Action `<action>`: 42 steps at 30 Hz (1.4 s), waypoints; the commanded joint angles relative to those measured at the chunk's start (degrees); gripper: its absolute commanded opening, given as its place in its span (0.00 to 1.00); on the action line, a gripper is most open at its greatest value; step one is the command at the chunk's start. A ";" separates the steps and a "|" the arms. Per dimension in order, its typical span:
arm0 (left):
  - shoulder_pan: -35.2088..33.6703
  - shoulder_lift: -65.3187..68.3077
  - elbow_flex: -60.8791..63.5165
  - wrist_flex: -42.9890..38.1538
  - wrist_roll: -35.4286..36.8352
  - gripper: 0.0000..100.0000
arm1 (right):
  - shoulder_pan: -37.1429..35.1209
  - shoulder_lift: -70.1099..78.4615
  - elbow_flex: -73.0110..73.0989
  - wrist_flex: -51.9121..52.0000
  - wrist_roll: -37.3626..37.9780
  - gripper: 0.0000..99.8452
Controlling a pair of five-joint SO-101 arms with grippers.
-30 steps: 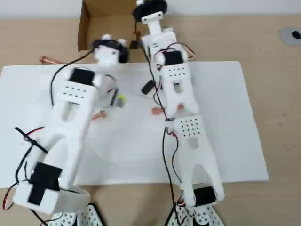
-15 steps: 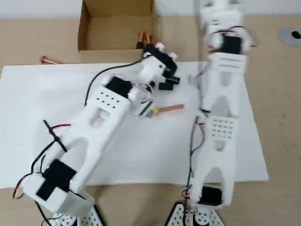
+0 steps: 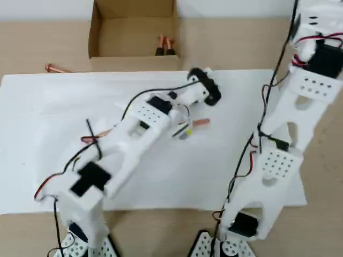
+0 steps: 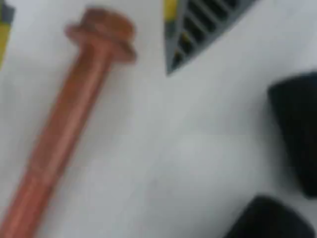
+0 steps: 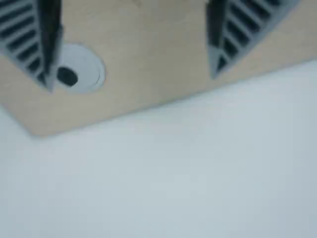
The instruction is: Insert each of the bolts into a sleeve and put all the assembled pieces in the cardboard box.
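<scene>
Copper bolt [image 3: 199, 123] lies on the white sheet [image 3: 43, 134] over the wooden surface [image 3: 225, 43], its head between the left arm's jaws, released. The right arm's jaws gape near a grey disc [image 5: 79, 74]. Two assembled pieces [image 3: 161, 43] lie in the cardboard box [image 3: 95, 32].

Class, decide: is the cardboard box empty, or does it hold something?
Not empty. Two copper pieces lie side by side inside the cardboard box, near its right corner.
</scene>
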 commanded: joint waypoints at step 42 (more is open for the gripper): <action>-4.75 10.33 -71.21 51.43 3.87 0.08 | 0.48 -9.80 -2.86 3.96 -0.53 0.24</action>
